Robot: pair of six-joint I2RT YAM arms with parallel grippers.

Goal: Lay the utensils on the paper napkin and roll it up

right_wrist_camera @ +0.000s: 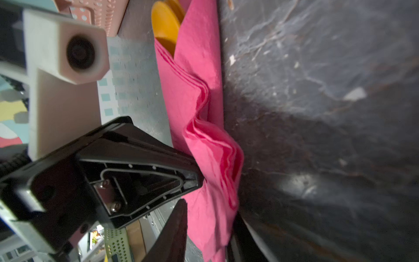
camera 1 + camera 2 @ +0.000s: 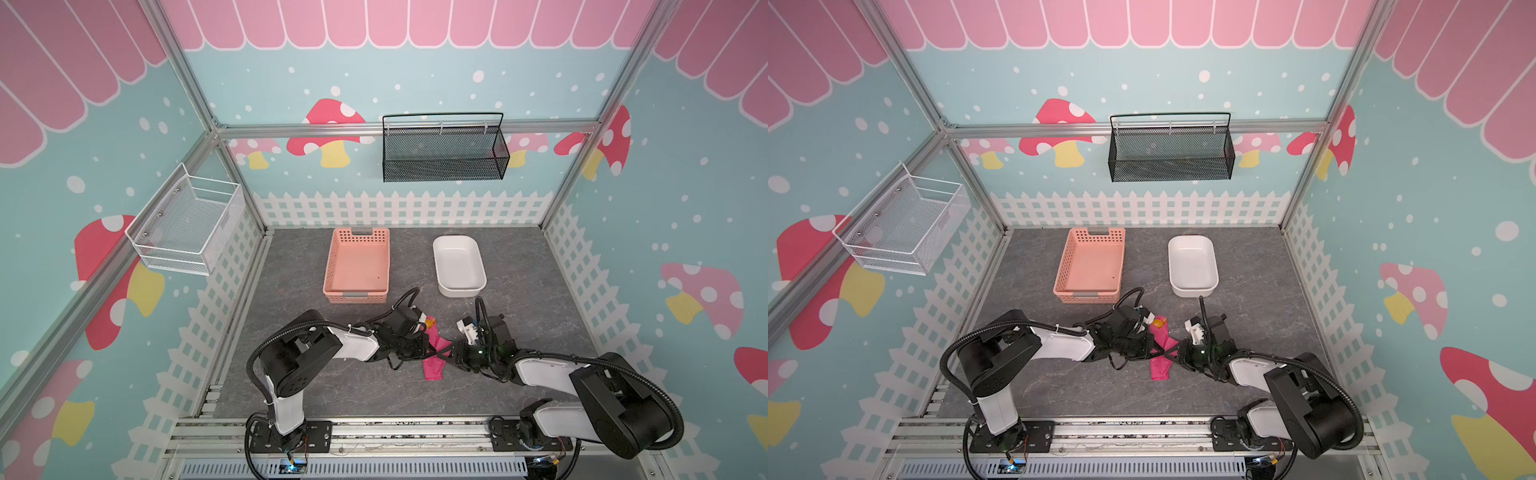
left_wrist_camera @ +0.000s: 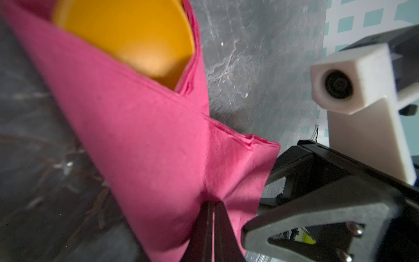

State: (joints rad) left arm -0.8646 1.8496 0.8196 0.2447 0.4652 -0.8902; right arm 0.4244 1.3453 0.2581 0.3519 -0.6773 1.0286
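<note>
The hot-pink paper napkin [image 2: 434, 368] [image 2: 1160, 368] lies folded over the utensils at the front middle of the table. Only an orange-yellow spoon bowl [image 2: 431, 321] [image 2: 1159, 321] [image 3: 127, 38] [image 1: 165, 25] sticks out of its far end; the other pieces are hidden inside. My left gripper [image 2: 432, 352] [image 3: 214, 203] is shut, pinching a pleat of the napkin [image 3: 147, 147] from the left. My right gripper [image 2: 446, 354] [image 1: 209, 211] comes in from the right, with the napkin's bunched edge [image 1: 213, 158] between its two fingers and both tips touching the paper.
A pale salmon perforated basket [image 2: 332, 266] and a white tub [image 2: 437, 257] stand behind the napkin. A black mesh basket [image 2: 444, 166] hangs on the back wall and a white wire basket [image 2: 187, 232] on the left wall. The two grippers nearly touch.
</note>
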